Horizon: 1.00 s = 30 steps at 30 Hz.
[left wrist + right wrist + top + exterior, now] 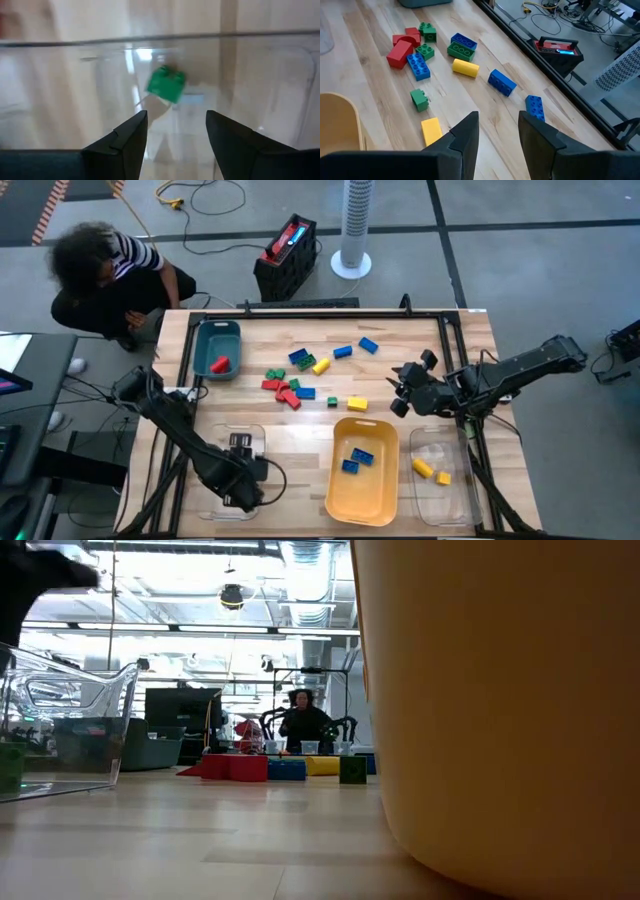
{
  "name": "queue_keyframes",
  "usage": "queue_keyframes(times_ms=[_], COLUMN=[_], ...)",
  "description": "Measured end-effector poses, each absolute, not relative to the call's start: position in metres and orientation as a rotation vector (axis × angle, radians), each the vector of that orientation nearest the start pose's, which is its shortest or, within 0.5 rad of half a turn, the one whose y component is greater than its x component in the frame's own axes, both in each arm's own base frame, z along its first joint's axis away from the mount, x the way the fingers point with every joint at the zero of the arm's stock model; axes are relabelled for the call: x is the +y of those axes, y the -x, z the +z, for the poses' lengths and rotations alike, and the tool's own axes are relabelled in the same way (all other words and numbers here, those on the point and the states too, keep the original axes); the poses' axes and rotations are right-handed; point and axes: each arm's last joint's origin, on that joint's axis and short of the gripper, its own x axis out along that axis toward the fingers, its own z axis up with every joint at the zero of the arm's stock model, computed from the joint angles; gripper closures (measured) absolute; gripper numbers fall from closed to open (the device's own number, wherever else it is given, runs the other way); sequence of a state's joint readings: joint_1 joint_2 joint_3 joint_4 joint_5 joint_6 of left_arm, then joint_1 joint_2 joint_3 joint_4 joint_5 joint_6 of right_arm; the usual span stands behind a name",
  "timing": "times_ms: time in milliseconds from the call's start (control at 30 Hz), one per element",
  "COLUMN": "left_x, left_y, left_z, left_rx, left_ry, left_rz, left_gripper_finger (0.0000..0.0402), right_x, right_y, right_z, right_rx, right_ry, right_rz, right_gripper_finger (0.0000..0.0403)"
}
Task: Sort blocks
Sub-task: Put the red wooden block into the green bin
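Loose blocks [300, 375] in red, green, blue and yellow lie in the middle of the table, and show in the right wrist view [440, 55] and the low view [270, 767]. My left gripper [240, 445] is open above the left clear tray [235, 470]. A green block [166, 84] shows inside that tray beyond my left gripper [176, 130], apart from the fingers. My right gripper [403, 390] is open over bare table, right of the loose blocks. My right gripper [499, 132] touches nothing; a yellow block [431, 130] and a blue block [535, 107] lie near it.
A teal tray [218, 340] at the far left holds a red block [220, 364]. The yellow tray [362, 490] holds blue blocks [355, 458]. The right clear tray [440, 490] holds yellow blocks [430, 470]. A person [100, 270] sits beyond the far left corner.
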State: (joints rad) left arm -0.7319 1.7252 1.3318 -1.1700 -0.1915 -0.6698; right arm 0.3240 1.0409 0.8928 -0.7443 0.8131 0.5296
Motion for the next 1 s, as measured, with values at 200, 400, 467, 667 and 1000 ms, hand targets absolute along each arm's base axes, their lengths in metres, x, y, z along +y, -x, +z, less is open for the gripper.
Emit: queue_keyframes(times_ms=[200, 400, 467, 667, 1000], left_x=[-0.191, -0.151, -0.134, -0.087, -0.042], left_y=[-0.247, -0.287, -0.303, -0.335, -0.337], left_z=[0.288, 0.318, 0.314, 0.283, 0.22], left_rx=[1.351, 1.187, 1.173, 1.154, 1.226], left_ry=[-0.295, -0.383, -0.377, -0.362, -0.48], left_rz=[0.133, 0.19, 0.161, 0.034, 0.018], left_gripper_finger=[0.0203, 0.0203, 0.0203, 0.0203, 0.0203], right_x=[0.04, 0.04, 0.04, 0.041, 0.038], right_y=[-0.19, -0.19, -0.19, -0.189, -0.19], right_z=[0.287, 0.287, 0.287, 0.286, 0.286], right_rx=[0.605, 0.608, 0.608, 0.615, 0.626], right_ry=[-0.011, -0.002, -0.002, 0.007, 0.033], right_rz=[-0.637, -0.634, -0.634, -0.63, -0.636], right_gripper_finger=[0.0251, 0.0251, 0.0251, 0.0251, 0.0251])
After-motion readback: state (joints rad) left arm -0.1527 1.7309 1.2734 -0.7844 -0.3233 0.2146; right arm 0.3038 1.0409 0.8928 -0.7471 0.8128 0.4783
